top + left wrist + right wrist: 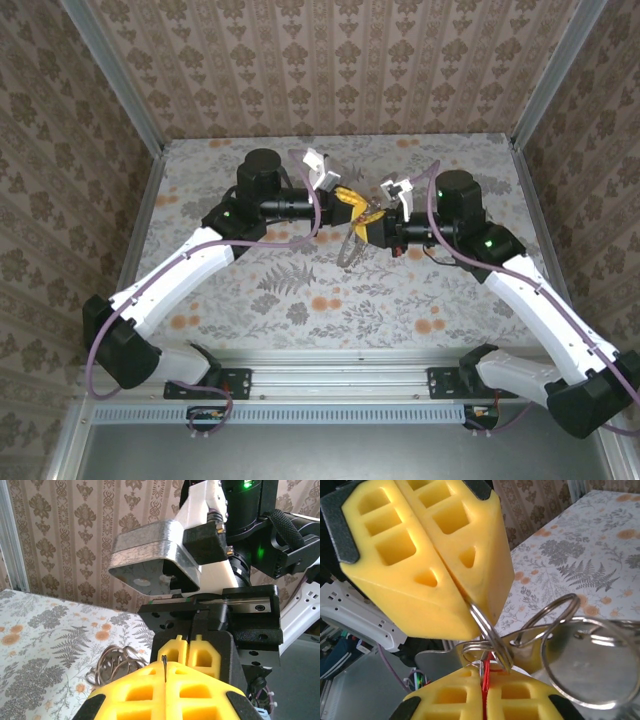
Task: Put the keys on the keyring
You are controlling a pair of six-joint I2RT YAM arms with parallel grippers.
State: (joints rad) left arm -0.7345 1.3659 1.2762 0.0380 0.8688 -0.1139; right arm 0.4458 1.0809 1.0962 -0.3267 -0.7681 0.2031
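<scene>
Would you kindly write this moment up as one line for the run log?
left gripper: shut on keyring | right gripper: opening around red cord | grippers: tip to tip above table

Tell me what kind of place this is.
Probably a staged robot test booth: brown damask-wallpapered panel walls, a floral-print tabletop, and a silver aluminium rail carrying white robot arms at the near edge.
</scene>
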